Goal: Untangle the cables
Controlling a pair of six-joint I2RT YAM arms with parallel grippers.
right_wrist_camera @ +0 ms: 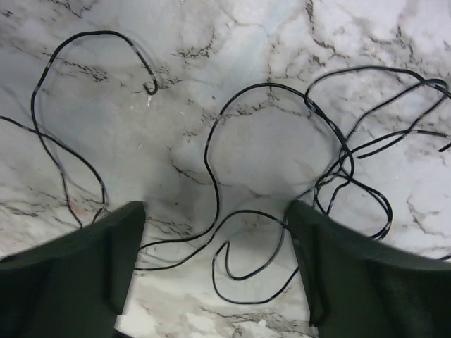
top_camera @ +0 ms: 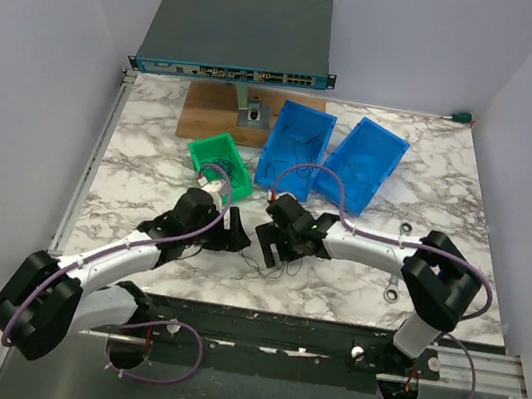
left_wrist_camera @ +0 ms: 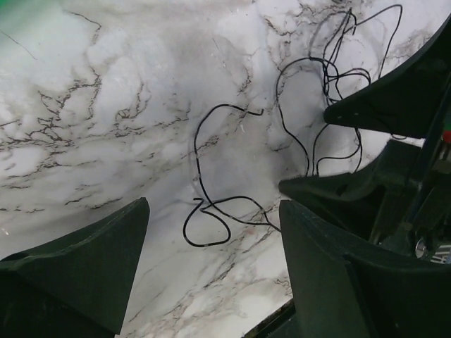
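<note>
A grey-veined white marble tabletop (top_camera: 142,150), boxed in by pale walls, carries the thin black tangled cables (right_wrist_camera: 207,158) near its front middle. Both arms lean inward over the tangle, probably so each can take a separate strand and draw it apart. The left gripper (left_wrist_camera: 211,211) has its fingers spread, with a small loop lying untouched on the marble between them. The right gripper (right_wrist_camera: 215,208) is likewise wide apart, with strands running between its 2 fingers, none pinched.

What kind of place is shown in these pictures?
Probably a robotics lab bench: a marble-patterned table walled by plain panels, a network switch at the back, two blue bins, and thin black cables lying loose.
</note>
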